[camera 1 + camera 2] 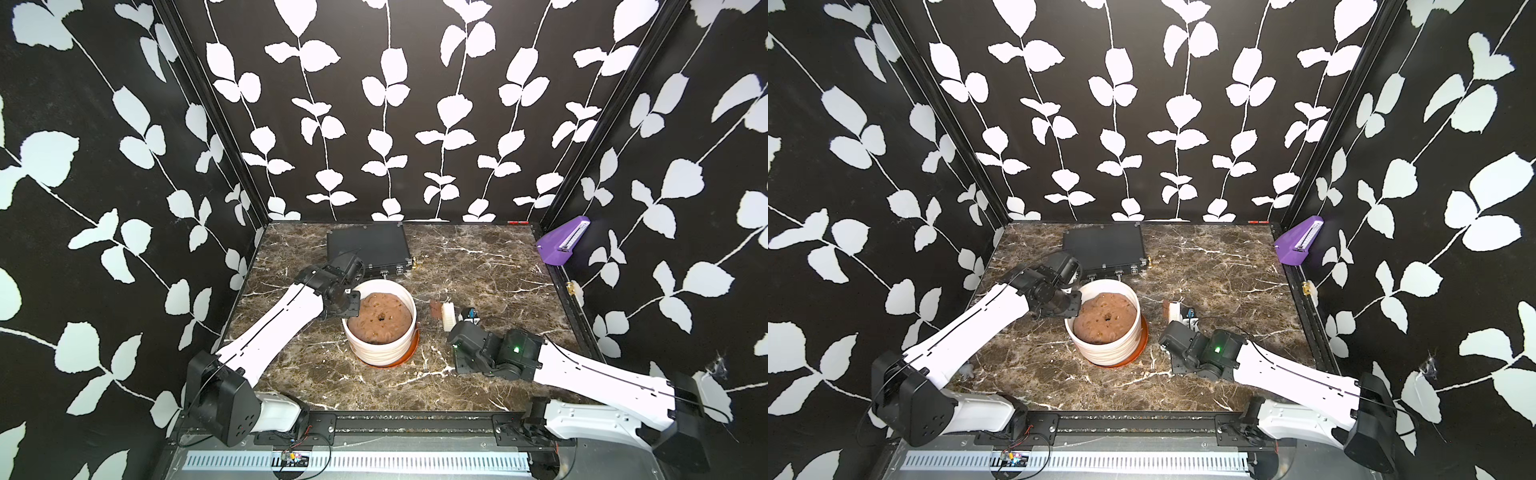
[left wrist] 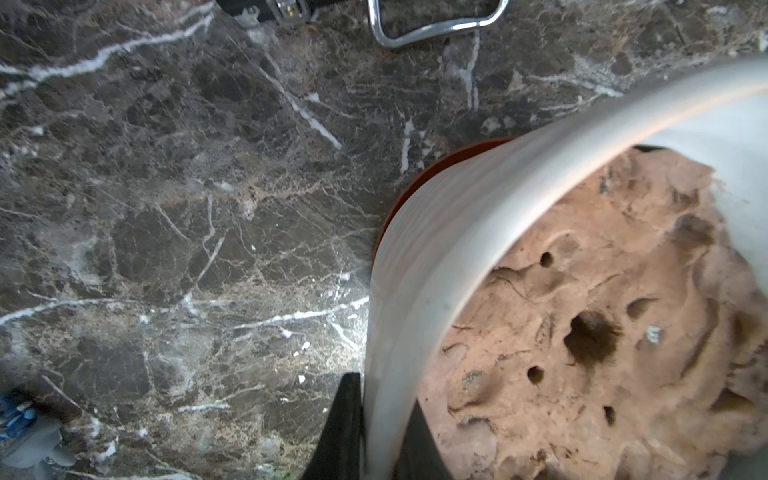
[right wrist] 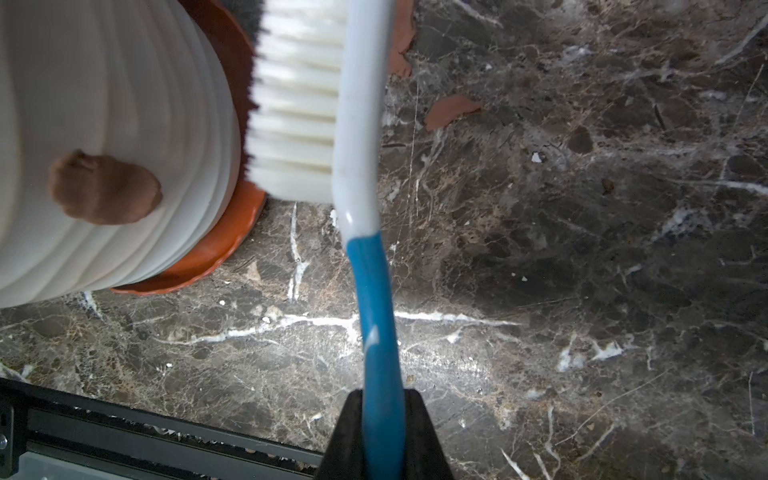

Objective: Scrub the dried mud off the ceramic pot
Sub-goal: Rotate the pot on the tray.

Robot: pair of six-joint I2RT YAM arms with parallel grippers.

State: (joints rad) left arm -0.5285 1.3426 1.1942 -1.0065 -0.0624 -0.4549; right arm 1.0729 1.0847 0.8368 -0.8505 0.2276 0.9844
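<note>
- The ceramic pot (image 1: 380,328) stands upright on its orange-brown saucer (image 1: 409,353), left of the middle of the marble surface (image 1: 478,270) and well apart from both side edges.
- A lumpy brown mound (image 1: 384,318) with a centre hole fills the pot.
- The left fingers (image 2: 345,424) straddle the pot's rim (image 2: 478,232) on its left side, 1 outside the ribbed wall and 1 inside, pressed against it in a grip.
- The right fingers (image 3: 345,436) are closed on the blue handle of a brush (image 3: 361,166). Its white bristles point toward the pot.
- In both top views the brush head (image 1: 1174,311) sits just right of the pot with a gap between them.
- 1 blotch of dried mud (image 3: 104,189) clings to the pot's ribbed wall, and 2 flakes lie on the surface beyond the brush.
- A black case (image 1: 368,249) lies flat near the back edge, close behind the pot, and leaves only a narrow lane there.
- Broad bare marble runs from the brush to the right edge, and from the pot to the front rail (image 1: 415,419).
</note>
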